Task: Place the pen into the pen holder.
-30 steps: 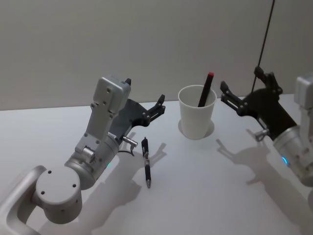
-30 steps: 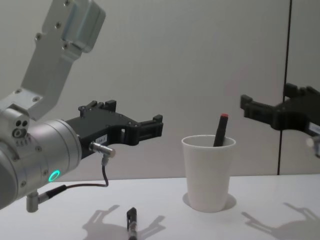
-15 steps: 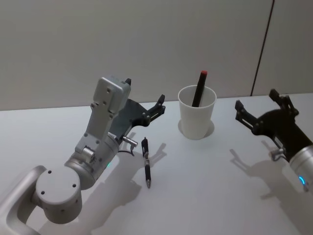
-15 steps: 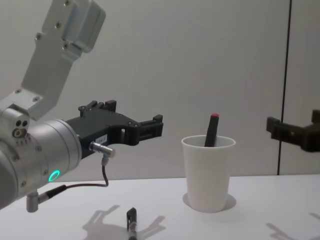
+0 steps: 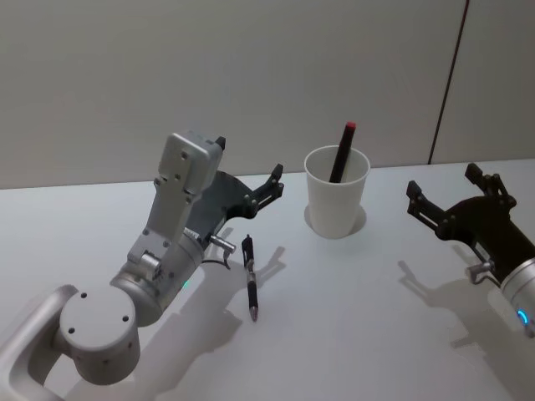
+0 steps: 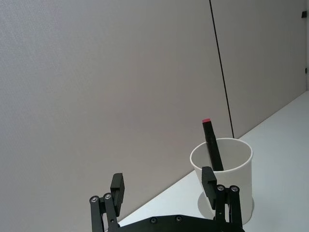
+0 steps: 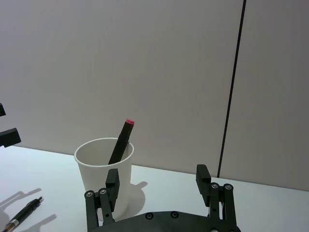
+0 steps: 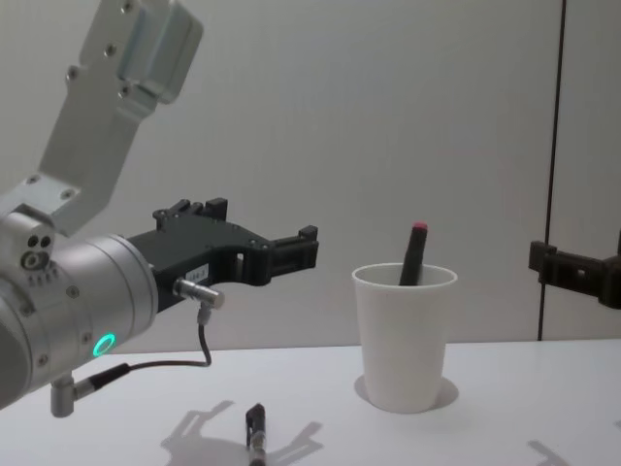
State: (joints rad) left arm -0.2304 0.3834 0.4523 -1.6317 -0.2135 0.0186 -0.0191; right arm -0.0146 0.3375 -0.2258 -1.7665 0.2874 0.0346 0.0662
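Fig.: both my pincers, near to far. R pincer: jaws spread wide, nothing betw. them, touching nothing, held above table. L pincer: likewise spread wide, empty, raised off table. Black pen: lies flat on table just below L pincer's tips, clear of them. Pen holder: white cup, upright on table, betw. the two pincers and ahead of both, apart from each. Red-tipped pen: leans inside holder, tip above rim. Wall: behind.
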